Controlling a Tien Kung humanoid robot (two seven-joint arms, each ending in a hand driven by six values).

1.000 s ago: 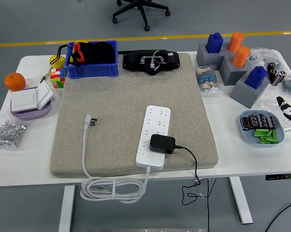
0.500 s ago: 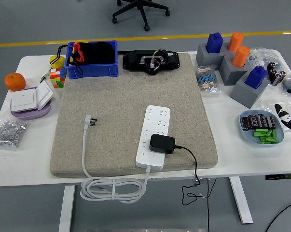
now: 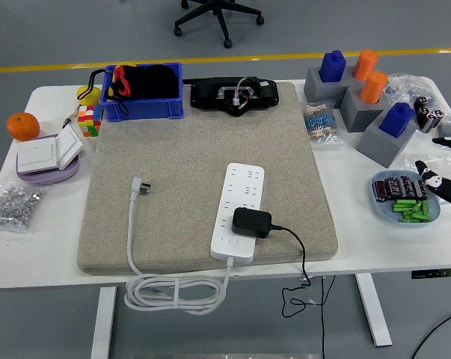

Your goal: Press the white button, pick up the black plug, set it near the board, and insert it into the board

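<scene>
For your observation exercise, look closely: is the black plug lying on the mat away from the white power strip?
No. The black plug sits on top of the white power strip, near its front end, not on the mat.

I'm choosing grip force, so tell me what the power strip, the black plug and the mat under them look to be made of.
Power strip: smooth white hard plastic, by its even moulded look and faint sheen.
Black plug: matt black plastic, probably rigid; its cord looks rubbery.
Mat: beige felt or woven fabric, going by the fuzzy, speckled, unshiny surface and soft rounded edges; which of the two is unclear.
</scene>
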